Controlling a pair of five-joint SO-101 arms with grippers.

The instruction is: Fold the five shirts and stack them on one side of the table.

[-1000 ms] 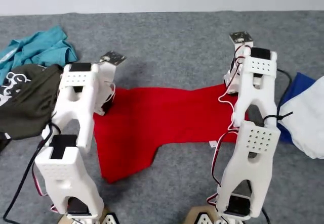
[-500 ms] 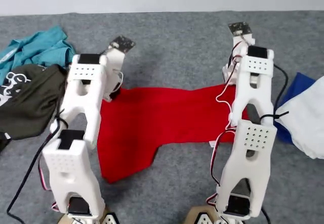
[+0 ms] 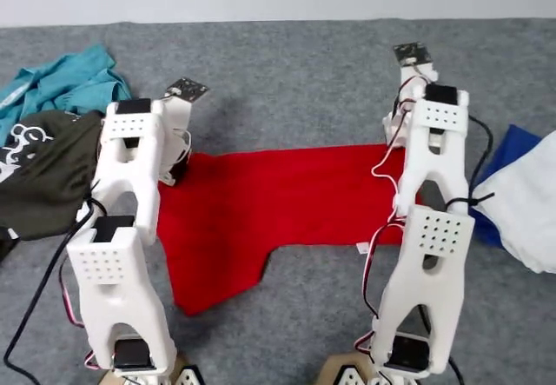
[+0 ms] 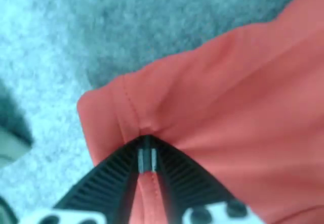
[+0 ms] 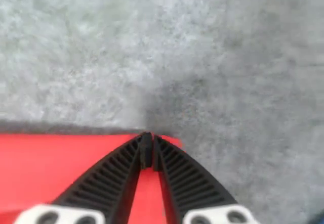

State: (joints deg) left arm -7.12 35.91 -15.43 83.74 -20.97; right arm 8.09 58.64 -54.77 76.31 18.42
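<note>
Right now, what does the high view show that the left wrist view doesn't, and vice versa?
High view adds: the red shirt in its whole spread outline, the teal shirt and dark shirt piled at one side, the white shirt lying on a blue shirt at the other, plus the left arm and right arm. Left wrist view adds: the left tool shut on the red shirt's hemmed corner, cloth puckered at the pinch. Shared: the red shirt and the grey table cover.
</note>
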